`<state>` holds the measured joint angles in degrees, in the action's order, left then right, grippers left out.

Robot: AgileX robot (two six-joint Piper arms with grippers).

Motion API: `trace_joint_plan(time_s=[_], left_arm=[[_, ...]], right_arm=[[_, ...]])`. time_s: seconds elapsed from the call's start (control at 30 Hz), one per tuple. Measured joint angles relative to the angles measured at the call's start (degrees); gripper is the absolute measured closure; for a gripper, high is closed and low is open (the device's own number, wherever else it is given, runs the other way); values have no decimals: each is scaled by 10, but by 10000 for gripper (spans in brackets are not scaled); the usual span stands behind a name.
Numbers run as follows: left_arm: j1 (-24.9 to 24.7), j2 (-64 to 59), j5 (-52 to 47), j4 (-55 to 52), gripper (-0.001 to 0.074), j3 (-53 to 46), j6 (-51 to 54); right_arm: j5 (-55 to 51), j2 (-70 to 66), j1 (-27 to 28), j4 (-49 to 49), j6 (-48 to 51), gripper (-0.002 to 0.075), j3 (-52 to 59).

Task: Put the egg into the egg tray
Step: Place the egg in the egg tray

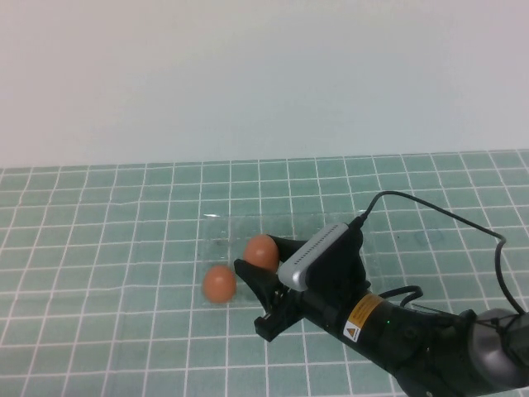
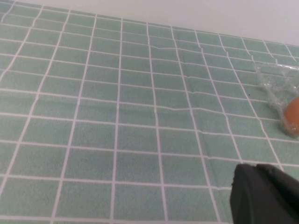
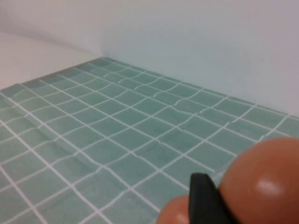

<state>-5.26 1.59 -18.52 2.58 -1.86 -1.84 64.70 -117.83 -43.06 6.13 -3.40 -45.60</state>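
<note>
Fingers: the black fingers (image 1: 252, 275) of the right gripper (image 1: 266, 266) are clamped on the egg (image 1: 261, 251), one finger on each side of it.
Right gripper: held over the near-left part of the egg tray (image 1: 223, 227), its arm reaching in from the robot's side of the tray.
Egg: raised between the fingers, above the tray's near-left cups; in the right wrist view it fills the corner beside a finger (image 3: 205, 198).
Second egg: an identical orange-brown egg (image 1: 219, 284) lies at the tray's near-left corner, just beside the held egg; whether it rests in a cup or on the mat cannot be told.
Egg tray: clear plastic, barely visible, on the green tiled mat (image 1: 99, 273).
Left gripper: a dark part of it (image 2: 264, 196) shows in the left wrist view, well apart from the tray; its fingers are together.
</note>
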Motion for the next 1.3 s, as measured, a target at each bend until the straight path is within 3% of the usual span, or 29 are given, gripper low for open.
trace_joint_plan(time_s=[1.3], left_arm=[[0, 0, 0, 0, 736, 0, 0]], right_arm=[[-90, -50, 0, -25, -64, 349, -68]])
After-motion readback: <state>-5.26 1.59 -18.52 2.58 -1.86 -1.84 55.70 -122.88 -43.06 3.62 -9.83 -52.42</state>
